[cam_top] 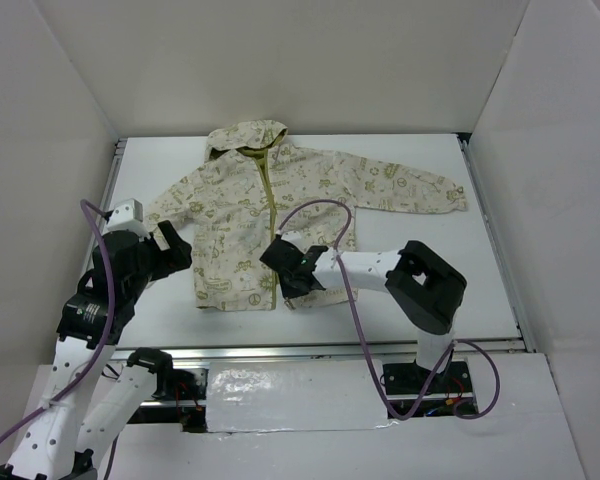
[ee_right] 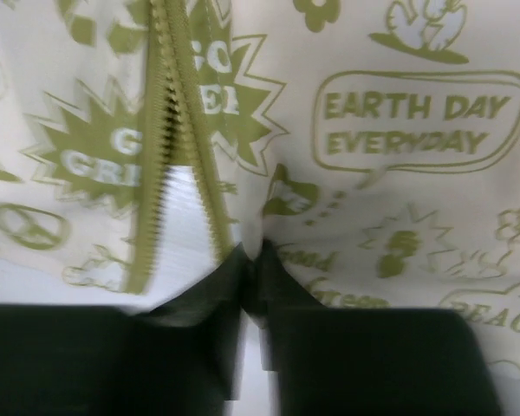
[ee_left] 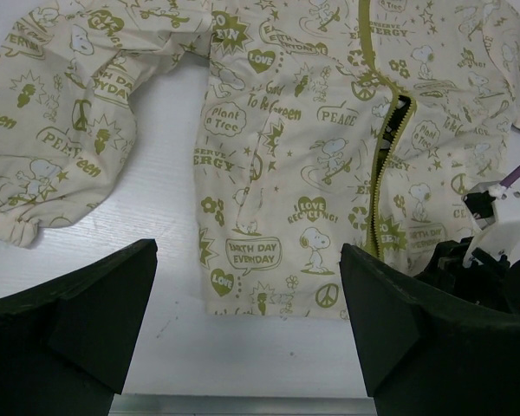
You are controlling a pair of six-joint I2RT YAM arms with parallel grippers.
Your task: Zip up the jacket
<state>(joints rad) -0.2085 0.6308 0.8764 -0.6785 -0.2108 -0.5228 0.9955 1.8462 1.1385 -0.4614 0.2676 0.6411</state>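
Observation:
The jacket [cam_top: 280, 200] lies flat on the white table, hood at the far side, sleeves spread. Its olive zipper [cam_top: 270, 215] is undone all the way down to the bottom hem, as the left wrist view [ee_left: 383, 186] shows. My right gripper [cam_top: 288, 272] is at the bottom hem, shut on a fold of the jacket's fabric [ee_right: 273, 217] right beside the open zipper teeth [ee_right: 169, 147]. My left gripper [cam_top: 170, 250] is open and empty, hovering near the jacket's lower left corner [ee_left: 269, 290], its fingers [ee_left: 399, 329] apart from the fabric.
White walls enclose the table on three sides. A metal rail [cam_top: 330, 350] runs along the near edge. The right arm's purple cable [cam_top: 320, 210] arcs over the jacket's right half. The right arm [ee_left: 494, 260] shows at the right of the left wrist view.

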